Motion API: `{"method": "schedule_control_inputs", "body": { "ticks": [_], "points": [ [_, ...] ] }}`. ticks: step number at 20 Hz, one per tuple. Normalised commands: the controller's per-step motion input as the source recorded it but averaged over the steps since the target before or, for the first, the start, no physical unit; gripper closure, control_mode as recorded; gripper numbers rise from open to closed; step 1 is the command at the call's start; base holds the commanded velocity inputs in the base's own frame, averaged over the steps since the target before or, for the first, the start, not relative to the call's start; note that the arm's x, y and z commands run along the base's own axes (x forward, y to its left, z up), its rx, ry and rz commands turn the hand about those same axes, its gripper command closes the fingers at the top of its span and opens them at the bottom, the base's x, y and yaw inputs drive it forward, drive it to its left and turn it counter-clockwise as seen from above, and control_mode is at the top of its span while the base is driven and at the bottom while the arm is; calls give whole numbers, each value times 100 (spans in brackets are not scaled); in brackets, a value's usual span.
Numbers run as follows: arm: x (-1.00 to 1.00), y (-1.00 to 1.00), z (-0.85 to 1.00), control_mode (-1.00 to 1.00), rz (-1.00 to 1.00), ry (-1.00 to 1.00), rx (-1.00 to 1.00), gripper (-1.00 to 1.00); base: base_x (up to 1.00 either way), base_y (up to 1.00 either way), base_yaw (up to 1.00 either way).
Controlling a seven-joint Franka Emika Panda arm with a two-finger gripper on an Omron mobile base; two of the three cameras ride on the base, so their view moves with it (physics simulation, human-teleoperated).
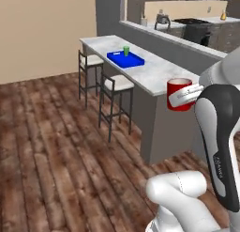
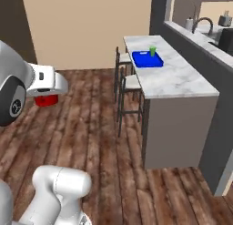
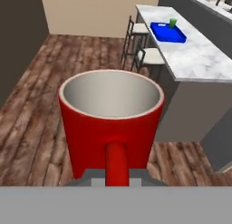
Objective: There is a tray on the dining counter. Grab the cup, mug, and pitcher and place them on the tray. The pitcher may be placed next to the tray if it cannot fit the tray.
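Red and glossy, the mug (image 3: 111, 123) sits right in front of the hand camera, upright, its pale inside showing and its handle turned toward the lens. The pincer (image 3: 117, 181) is clenched on that handle, carrying the mug in the air above the wooden floor (image 1: 51, 146). In the left base view the mug (image 1: 179, 93) hangs at the end of the white arm, short of the near end of the tabletop (image 1: 154, 73); in the right base view only a red sliver of it (image 2: 46, 100) shows under the white hand.

Well ahead of the pincer, on the far half of the long marble tabletop, lies the blue tray (image 1: 125, 59). The green cup (image 1: 126, 50) stands upright on the tray, near its far edge. Seen from the hand, tray (image 3: 168, 32) and cup (image 3: 173, 22) lie up and to the right of the mug. Two stools (image 1: 115, 92) stand along the tabletop's near side.
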Motion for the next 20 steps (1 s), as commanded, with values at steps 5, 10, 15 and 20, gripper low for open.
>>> {"method": "schedule_control_inputs", "body": {
  "ticks": [5,10,15,20],
  "points": [
    [0,0,0,100,0,0,0,100,70,99,-56],
    [0,0,0,100,0,0,0,100,82,100,-49],
    [0,0,0,100,0,0,0,100,90,100,-47],
    [0,0,0,100,0,0,0,100,79,99,-48]
  ]
}}
